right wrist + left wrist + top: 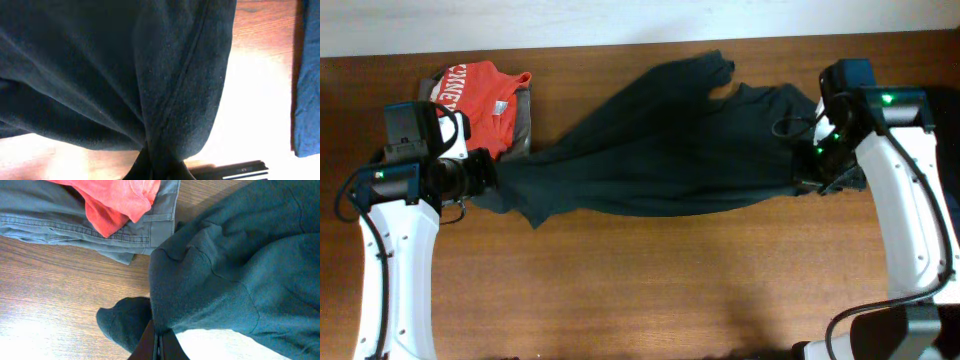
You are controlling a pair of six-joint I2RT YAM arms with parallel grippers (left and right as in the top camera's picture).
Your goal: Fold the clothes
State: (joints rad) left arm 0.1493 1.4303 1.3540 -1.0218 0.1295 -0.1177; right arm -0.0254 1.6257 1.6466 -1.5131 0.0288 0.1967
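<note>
The clothes, a very dark green-black T-shirt (660, 150), lie stretched left to right across the wooden table, bunched and creased. My left gripper (488, 178) is shut on the shirt's left end; in the left wrist view the cloth (225, 275) gathers into the pinched fingertips (159, 339). My right gripper (810, 180) is shut on the shirt's right end. In the right wrist view the dark fabric (125, 65) funnels down into the closed jaws (159, 167). No lettering shows on the shirt.
A red tee with white letters (475, 95) lies on a grey garment (520, 125) at the back left, just behind the left gripper. A blue garment (307, 85) lies at the right edge of the right wrist view. The table's far edge (620, 44) meets a white wall.
</note>
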